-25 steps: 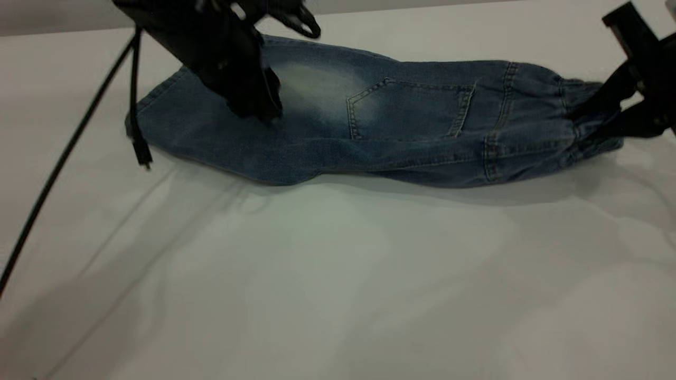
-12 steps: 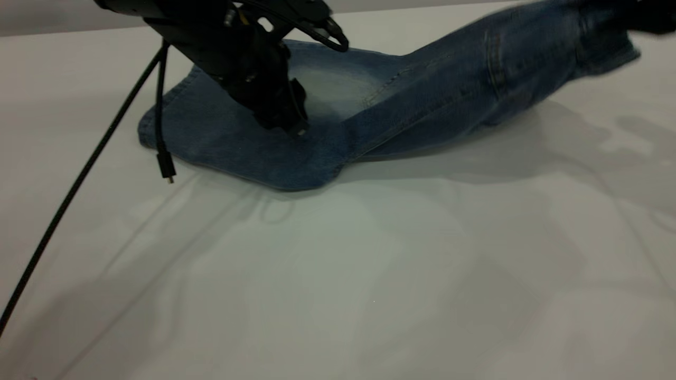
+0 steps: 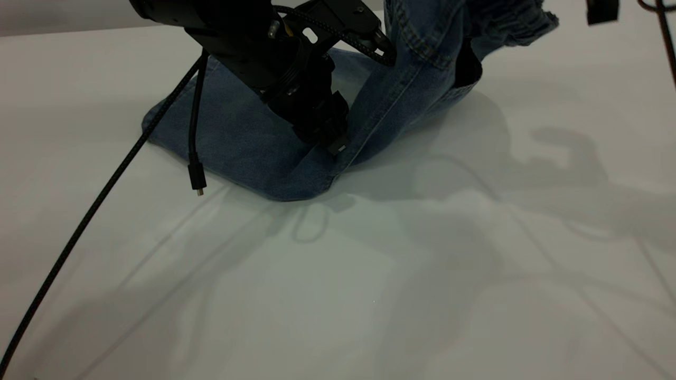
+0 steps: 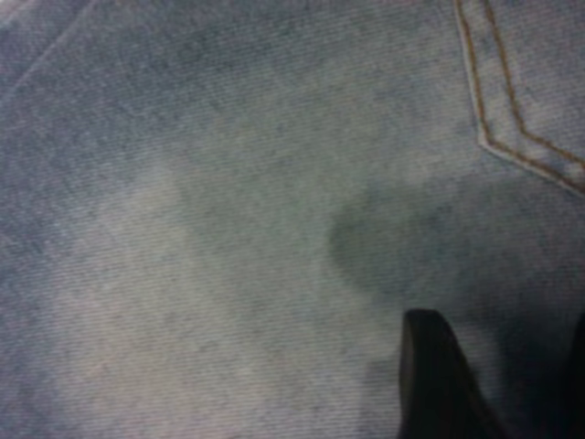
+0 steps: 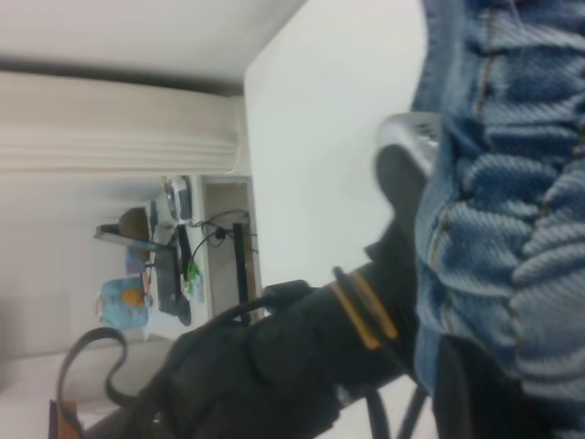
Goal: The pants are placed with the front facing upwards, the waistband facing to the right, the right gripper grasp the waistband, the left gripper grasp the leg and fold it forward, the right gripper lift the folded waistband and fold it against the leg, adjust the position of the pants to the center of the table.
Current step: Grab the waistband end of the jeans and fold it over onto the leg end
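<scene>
We saw the white-grey surface (image 3: 369, 274) spread wide, with the denim pants (image 3: 248, 142) near its far edge, toward the left corner. The leg half lay flat there, while the waistband (image 3: 520, 21) half rose steeply off the surface, carried up above the far edge.

The left tool (image 3: 330, 140) pressed down on the flat leg cloth right at the bend where the raised part began; from its wrist camera one dark finger (image 4: 439, 384) showed against the faded patch, and we could not tell whether the fingers were spread or pressed together. A loose black cable (image 3: 196, 174) dangled beside that arm over the hem.

The right tool (image 5: 430, 229) pinched the gathered waistband (image 5: 512, 238), its fingers closed over the ruffled elastic.

We judged the denim soft but fairly heavy, draping rather than holding shape, so it would fold cleanly over the pinned line. The thick elastic band gave the surest hold; thin single layers would slip.
</scene>
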